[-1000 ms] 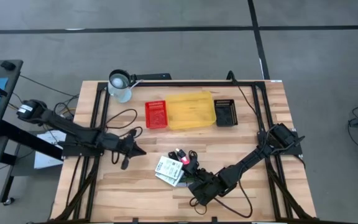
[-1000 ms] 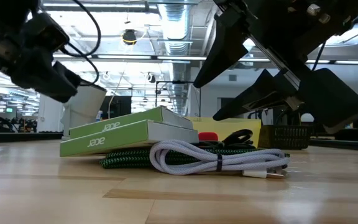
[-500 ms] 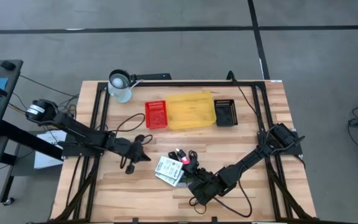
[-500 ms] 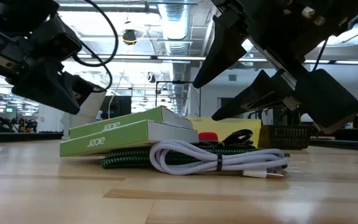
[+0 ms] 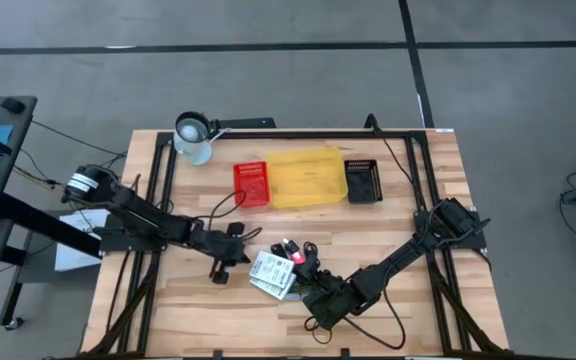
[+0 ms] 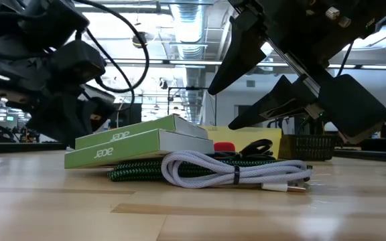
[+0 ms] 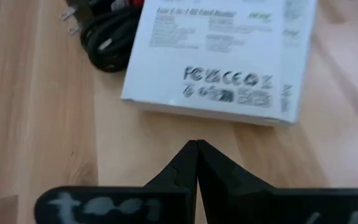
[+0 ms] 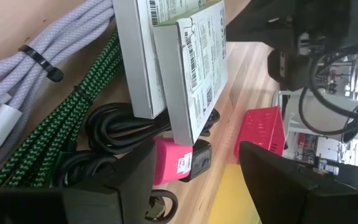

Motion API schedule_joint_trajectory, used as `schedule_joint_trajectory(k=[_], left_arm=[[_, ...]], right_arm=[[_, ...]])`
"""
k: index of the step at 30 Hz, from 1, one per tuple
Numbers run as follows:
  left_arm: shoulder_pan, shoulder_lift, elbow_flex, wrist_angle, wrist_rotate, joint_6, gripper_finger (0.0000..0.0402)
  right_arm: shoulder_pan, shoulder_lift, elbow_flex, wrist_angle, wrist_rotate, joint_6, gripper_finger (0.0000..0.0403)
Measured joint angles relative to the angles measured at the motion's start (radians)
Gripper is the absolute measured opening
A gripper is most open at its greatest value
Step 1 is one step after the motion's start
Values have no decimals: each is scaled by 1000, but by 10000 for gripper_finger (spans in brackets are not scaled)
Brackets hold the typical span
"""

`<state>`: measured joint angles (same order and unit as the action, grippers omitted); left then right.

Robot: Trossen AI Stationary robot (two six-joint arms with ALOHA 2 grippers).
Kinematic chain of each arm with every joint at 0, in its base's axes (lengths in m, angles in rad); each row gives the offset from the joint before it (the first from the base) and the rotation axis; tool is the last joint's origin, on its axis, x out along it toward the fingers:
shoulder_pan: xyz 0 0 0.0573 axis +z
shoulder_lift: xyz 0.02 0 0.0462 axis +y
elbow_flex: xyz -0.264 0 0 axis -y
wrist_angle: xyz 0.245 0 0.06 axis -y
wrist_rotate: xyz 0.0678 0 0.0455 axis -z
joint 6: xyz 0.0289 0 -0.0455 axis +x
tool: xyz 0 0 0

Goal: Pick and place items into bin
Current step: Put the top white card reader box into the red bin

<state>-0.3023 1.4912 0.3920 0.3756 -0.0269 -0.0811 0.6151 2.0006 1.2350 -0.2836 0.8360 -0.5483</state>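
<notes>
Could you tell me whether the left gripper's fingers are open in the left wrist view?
No, the left gripper has its two dark fingertips pressed together with no gap, pointing at the white box on the table.

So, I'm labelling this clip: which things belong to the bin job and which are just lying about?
Job:
white boxes with green print
white cord
green braided cord
black cords
pink piece
yellow bin
left gripper, shut, beside the boxes
right gripper, open

Lying about:
red basket
black basket
white cup
</notes>
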Motion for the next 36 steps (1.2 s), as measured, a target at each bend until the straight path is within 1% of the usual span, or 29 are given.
schedule_joint_trajectory(k=[4,9,26,36], left_arm=[[0,18,26,-43,-18,9,0],[0,17,31,-48,-39,18,0],[0,17,31,-45,-31,36,0],[0,16,78,-73,-32,80,0]], right_arm=[[0,0,0,0,0,0,226],[0,0,0,0,0,0,226],[0,0,0,0,0,0,226],[-2,0,0,0,-10,0,226]])
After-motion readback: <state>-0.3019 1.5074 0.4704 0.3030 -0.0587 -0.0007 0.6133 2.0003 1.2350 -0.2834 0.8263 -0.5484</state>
